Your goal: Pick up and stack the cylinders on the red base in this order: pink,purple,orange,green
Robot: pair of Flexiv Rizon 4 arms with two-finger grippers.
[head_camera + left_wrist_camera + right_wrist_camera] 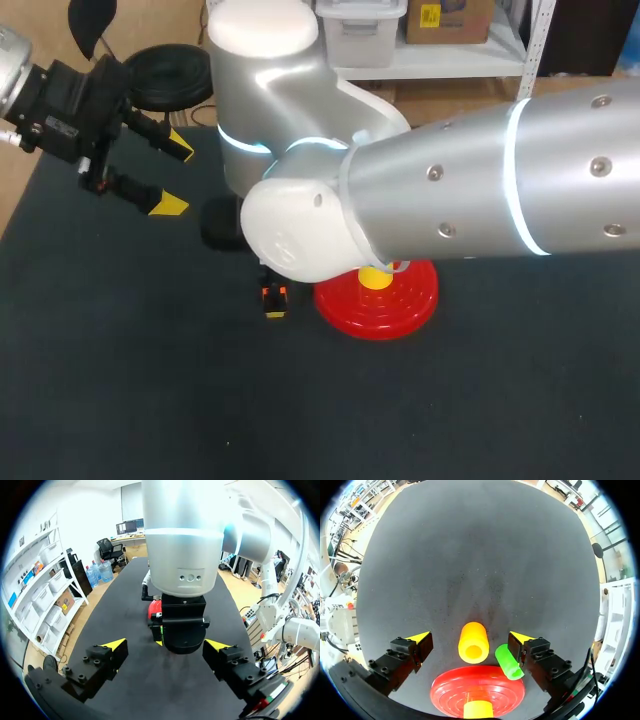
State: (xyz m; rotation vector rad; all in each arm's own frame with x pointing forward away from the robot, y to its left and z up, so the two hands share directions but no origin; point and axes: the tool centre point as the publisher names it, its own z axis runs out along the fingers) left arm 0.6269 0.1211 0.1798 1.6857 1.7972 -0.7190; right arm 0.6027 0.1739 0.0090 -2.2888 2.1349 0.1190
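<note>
The red base (477, 690), with a yellow peg (477, 710) at its centre, lies on the dark table just under my right gripper (470, 639). That gripper is open. An orange-yellow cylinder (473, 642) stands upright between the fingers, clear of both. A green cylinder (509, 661) stands upright beside the base, close against one finger. In the head view my right arm (450, 200) hides most of this; the base (400, 300) and one fingertip (275, 311) show. My left gripper (175, 178) hangs open and empty at the far left. No pink or purple cylinder is in view.
My right arm's wrist (182, 625) stands right ahead of my left gripper (165, 645), with the red base (154, 609) behind it. The dark mat (150, 380) covers the table.
</note>
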